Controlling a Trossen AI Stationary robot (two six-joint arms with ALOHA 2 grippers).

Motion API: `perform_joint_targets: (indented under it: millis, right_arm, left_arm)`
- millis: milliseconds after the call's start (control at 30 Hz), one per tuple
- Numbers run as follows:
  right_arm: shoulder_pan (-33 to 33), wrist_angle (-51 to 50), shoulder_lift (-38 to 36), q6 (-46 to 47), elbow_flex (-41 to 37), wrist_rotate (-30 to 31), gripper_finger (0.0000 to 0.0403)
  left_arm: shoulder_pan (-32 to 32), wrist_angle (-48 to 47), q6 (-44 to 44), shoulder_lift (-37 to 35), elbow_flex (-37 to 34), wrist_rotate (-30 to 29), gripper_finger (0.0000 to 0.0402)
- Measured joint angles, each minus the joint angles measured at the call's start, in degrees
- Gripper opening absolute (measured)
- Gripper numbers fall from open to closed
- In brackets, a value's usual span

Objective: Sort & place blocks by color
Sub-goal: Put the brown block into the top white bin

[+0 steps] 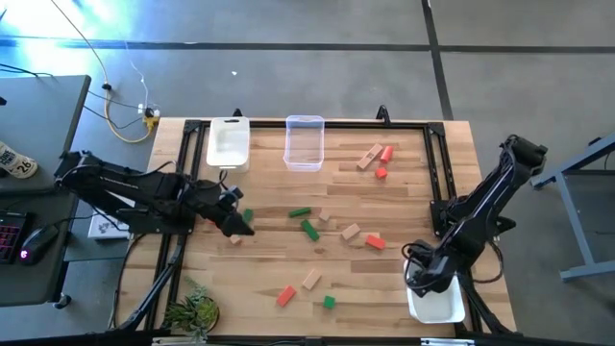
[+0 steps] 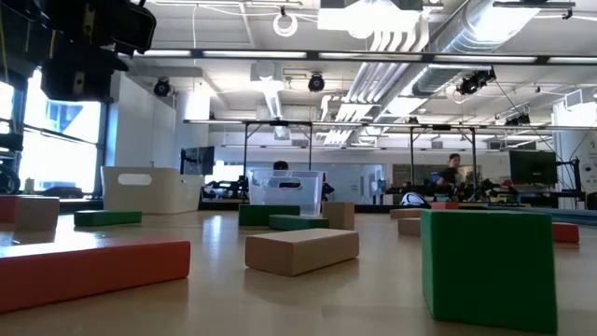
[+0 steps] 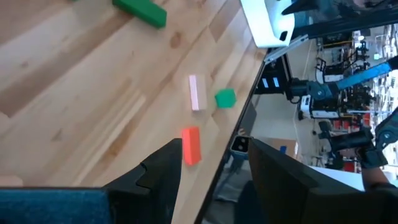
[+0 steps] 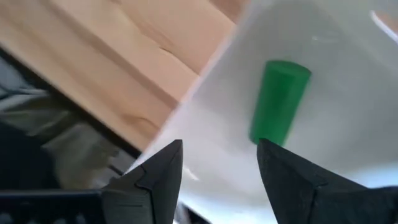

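Nearest camera: green wooden cube (image 2: 488, 265) fills the low view's foreground, on the table's near edge; red-orange wooden bar (image 2: 89, 270) and plain light-wood bar (image 2: 300, 249) lie beside it.
Right gripper (image 4: 219, 163): poised over the white plastic tub (image 1: 437, 305) at the table's near right corner; jaws spread, nothing between them.
Tub contents: green wooden cylinder piece (image 4: 278, 101) lies loose on the tub floor, past the fingertips, not touched. Long axis runs roughly away from the jaws, slightly slanted.
Left gripper (image 1: 233, 225): well above the table's left side; jaws spread, empty in its wrist view.
Near left gripper, seen from above: small green block (image 1: 248, 215) just beside it, small light-wood block (image 1: 235, 239) just on its near side. Contact with either: none.
Scatter: green bars (image 1: 305, 221) mid-table; light-wood and red-orange pieces (image 1: 361, 235) to their right; another cluster (image 1: 375, 158) near the far right corner.
Far edge: second white tub (image 1: 229, 143) and clear plastic tub (image 1: 304, 142); neither shows blocks inside from above.
Key relation: green cube and red-orange bar on the near edge sit between the arms. My read: right arm is nearer the cube, left arm is nearer the small green block.
Judgement: green goes to the right tub; most blocks are unsorted.
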Motion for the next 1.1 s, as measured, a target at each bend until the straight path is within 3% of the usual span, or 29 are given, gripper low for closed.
perform_joint_targets:
  millis: [267,400,567,833,1100]
  right_arm:
    - [-0.2,0.4,-8.3,-0.2,0.0,10.0,0.0193]
    - [-0.2,0.4,-12.2,-2.1,0.0,17.8,0.0193]
    - [-0.9,0.4,-16.4,-4.8,0.0,26.9,0.0193]
    - [-5.7,0.4,-19.4,-12.6,0.0,28.4,0.0193]
    - [-10.9,0.4,-19.4,-18.3,0.0,27.0,0.0193]
  left_arm:
    - [-2.6,0.0,-3.0,0.0,0.0,-1.4,0.0172]
    - [-2.6,-0.3,-2.9,0.0,0.3,-1.5,0.0172]
    - [-2.4,-1.7,0.0,0.0,5.2,-2.0,0.0172]
    - [-2.4,-21.1,4.5,0.7,17.1,-7.9,0.0172]
    - [-2.5,-35.6,8.1,6.6,24.2,-13.1,0.0172]
